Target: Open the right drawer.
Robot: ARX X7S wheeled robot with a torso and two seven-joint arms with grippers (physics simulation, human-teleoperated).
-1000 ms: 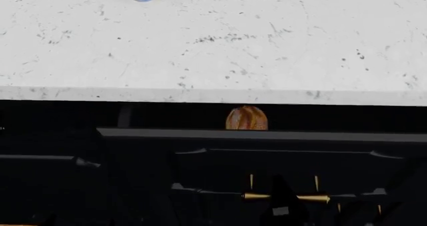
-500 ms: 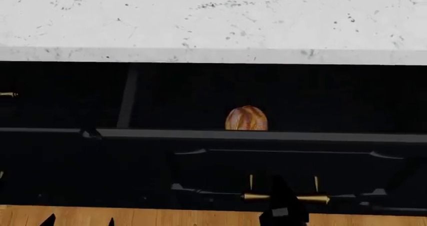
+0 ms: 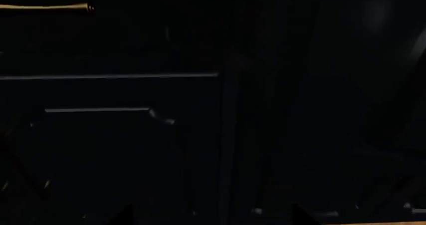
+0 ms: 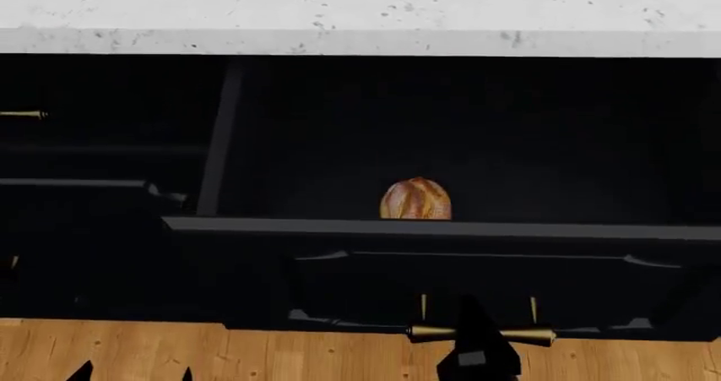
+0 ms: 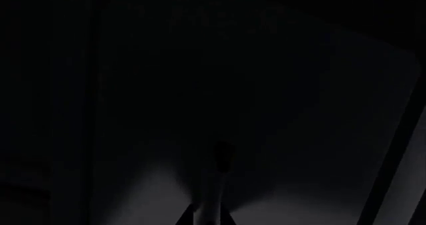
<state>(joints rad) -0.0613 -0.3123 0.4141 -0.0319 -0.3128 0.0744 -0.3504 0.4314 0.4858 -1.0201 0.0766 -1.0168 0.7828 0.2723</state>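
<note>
The right drawer (image 4: 451, 227) stands pulled far out from under the countertop, its deep black interior open to the head view. Its brass bar handle (image 4: 529, 334) runs across the panelled front. My right gripper (image 4: 479, 351) is shut on the middle of that bar. In the right wrist view the handle (image 5: 214, 185) passes between the two dark fingertips of the right gripper (image 5: 205, 217). Low at the head view's left edge, my left gripper (image 4: 133, 374) is open and holds nothing. Its tips stand wide apart in the left wrist view (image 3: 211, 217).
A brown bread loaf (image 4: 416, 199) lies inside the drawer near its front wall. The white speckled countertop (image 4: 360, 9) overhangs at the top. The other drawer's brass handle (image 4: 23, 114) (image 3: 47, 7) shows at the left. Wooden floor (image 4: 282, 351) lies below the drawer front.
The countertop edge has slid up the head view while the drawer front stayed in place. More of the drawer's interior shows now, and the wooden floor has come into view.
</note>
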